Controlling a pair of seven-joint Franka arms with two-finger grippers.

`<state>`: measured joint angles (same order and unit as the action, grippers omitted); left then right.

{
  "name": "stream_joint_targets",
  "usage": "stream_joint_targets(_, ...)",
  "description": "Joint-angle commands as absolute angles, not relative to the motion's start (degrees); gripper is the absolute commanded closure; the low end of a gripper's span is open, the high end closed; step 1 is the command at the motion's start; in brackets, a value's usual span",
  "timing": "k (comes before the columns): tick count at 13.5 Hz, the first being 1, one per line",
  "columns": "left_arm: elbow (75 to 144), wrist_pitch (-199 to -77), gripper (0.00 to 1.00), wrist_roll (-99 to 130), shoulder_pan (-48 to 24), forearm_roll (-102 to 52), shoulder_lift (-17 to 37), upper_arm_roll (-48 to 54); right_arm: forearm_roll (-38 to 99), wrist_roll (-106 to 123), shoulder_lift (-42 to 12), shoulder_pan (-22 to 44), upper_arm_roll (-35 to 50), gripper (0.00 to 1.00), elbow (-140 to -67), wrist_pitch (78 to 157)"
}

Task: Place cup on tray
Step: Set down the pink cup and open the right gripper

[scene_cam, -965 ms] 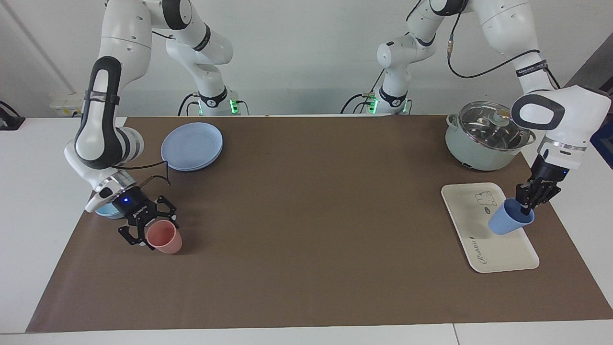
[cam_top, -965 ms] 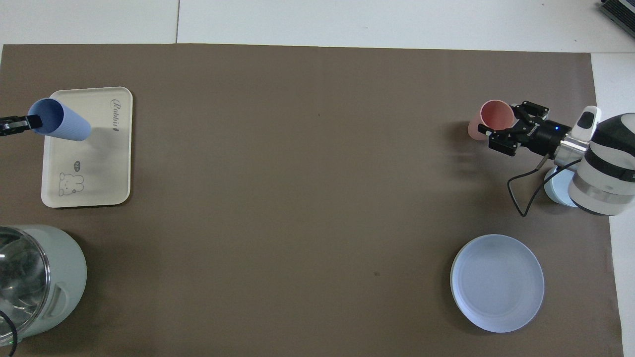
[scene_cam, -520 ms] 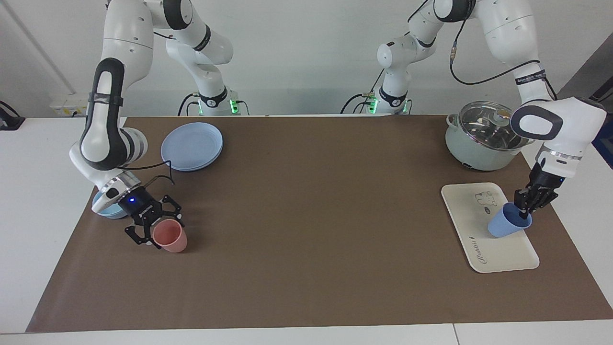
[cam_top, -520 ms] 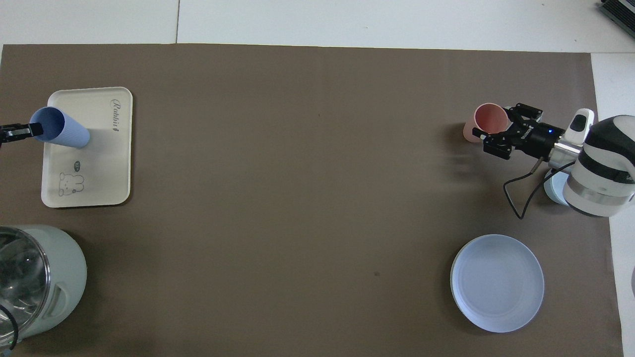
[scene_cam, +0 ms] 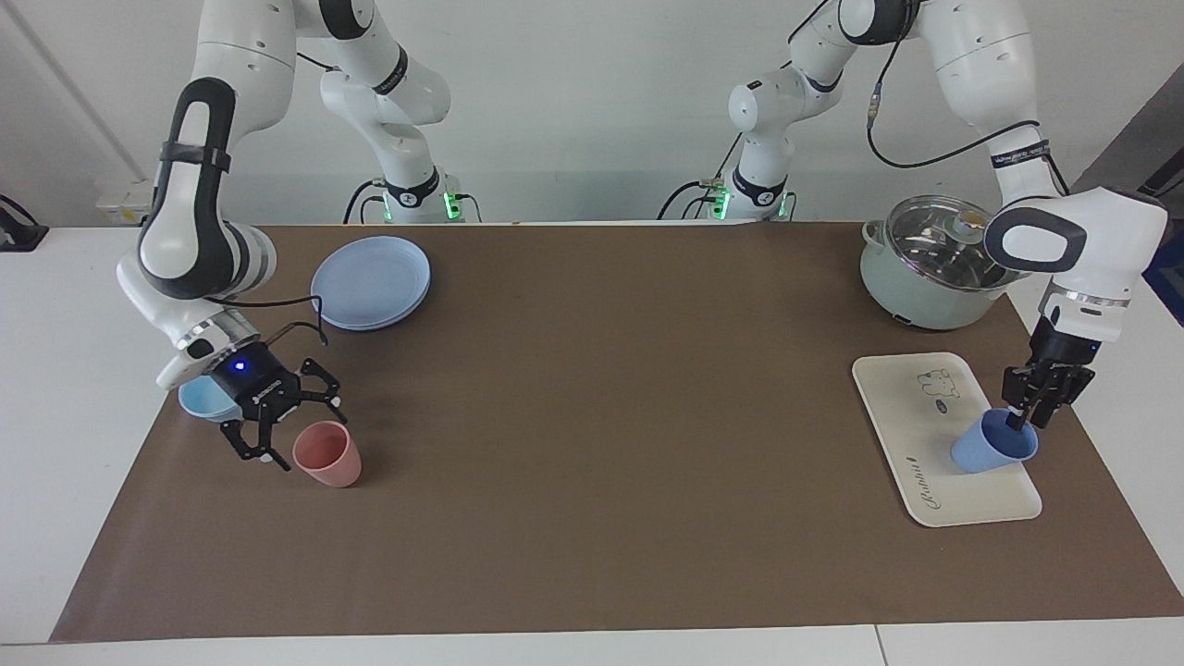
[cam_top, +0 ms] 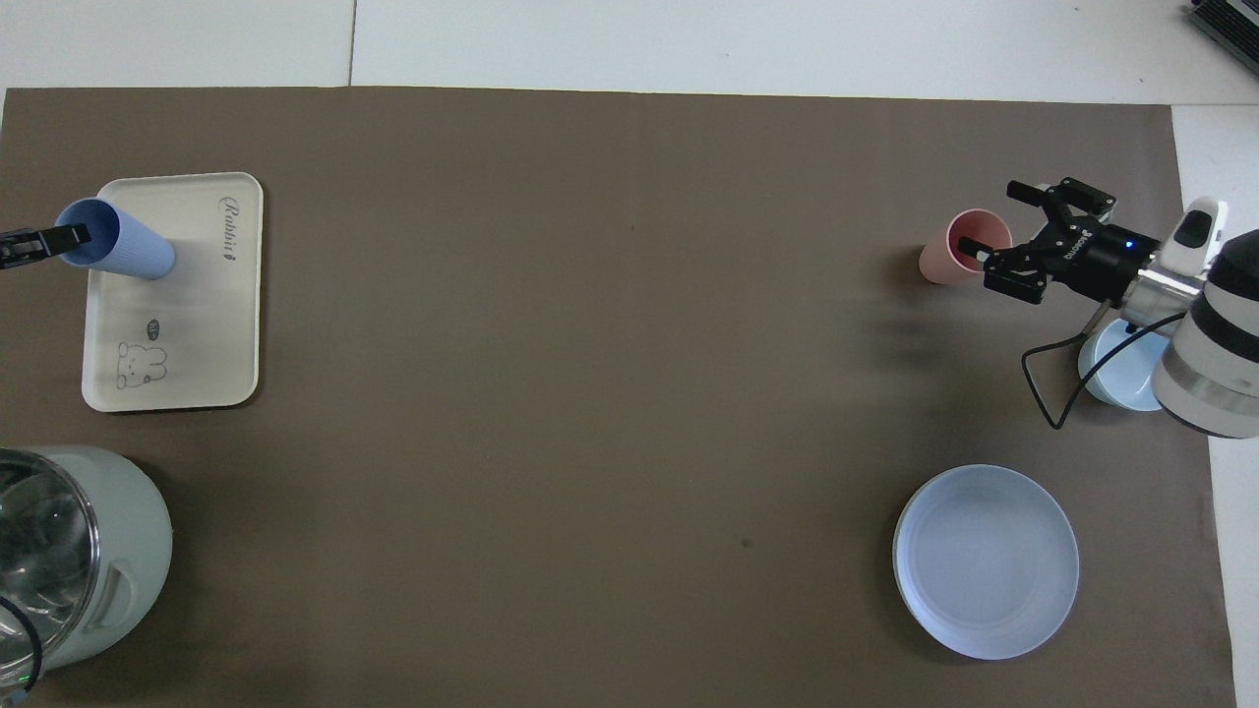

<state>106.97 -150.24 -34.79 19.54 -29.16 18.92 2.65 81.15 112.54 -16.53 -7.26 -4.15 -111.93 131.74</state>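
Note:
The periwinkle-blue cup (scene_cam: 992, 450) is tilted on the cream tray (scene_cam: 911, 412), at the tray's edge toward the left arm's end of the table. My left gripper (scene_cam: 1025, 421) is opening at the cup's rim from above. In the overhead view the cup (cam_top: 123, 251), the left gripper (cam_top: 54, 241) and the tray (cam_top: 197, 324) also show. My right gripper (scene_cam: 287, 433) is open and empty, low over the mat right beside the salmon-pink tumbler (scene_cam: 328, 453); it also shows in the overhead view (cam_top: 993, 218).
A light-blue bowl (scene_cam: 203, 400) sits under the right wrist. A round blue plate (scene_cam: 371, 281) lies nearer the robots at the right arm's end. A lidded pale-green pot (scene_cam: 939, 264) stands nearer the robots than the tray.
My left gripper has begun to open at the blue cup's rim. My right gripper has opened off the pink tumbler and drawn back; the tumbler now stands free.

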Motion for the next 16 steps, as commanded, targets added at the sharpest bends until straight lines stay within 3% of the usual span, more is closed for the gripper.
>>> stream_joint_targets(1, 103.98, -148.29, 0.19, -34.54, 19.25, -30.06, 19.25, 2.64, 73.78, 105.06, -10.83, -7.29, -4.31, 0.00, -114.43, 132.36)
stream_joint_targets(5, 94.16, -126.54, 0.17, -29.91, 19.07, -27.96, 17.41, 1.67, 51.12, 88.98, -4.50, -8.00, -4.48, 0.00, -113.91, 131.31)
stream_joint_targets(9, 79.66, -101.05, 0.17, -17.25, 15.84, -13.90, 16.79, 2.11, 25.64, 67.31, 1.92, -6.86, -3.52, 0.00, -113.73, 128.77)
stream_joint_targets(12, 78.49, -94.41, 0.05, -14.07, 8.38, -5.22, 12.24, 2.11, 10.95, 46.21, 5.18, -2.91, -2.73, 0.00, -113.82, 124.73)
stream_joint_targets(16, 79.10, -85.53, 0.05, -10.22, 0.10, 3.07, 7.83, 2.37, 0.20, 17.64, 6.94, 5.16, -2.64, 0.00, -113.73, 117.44)
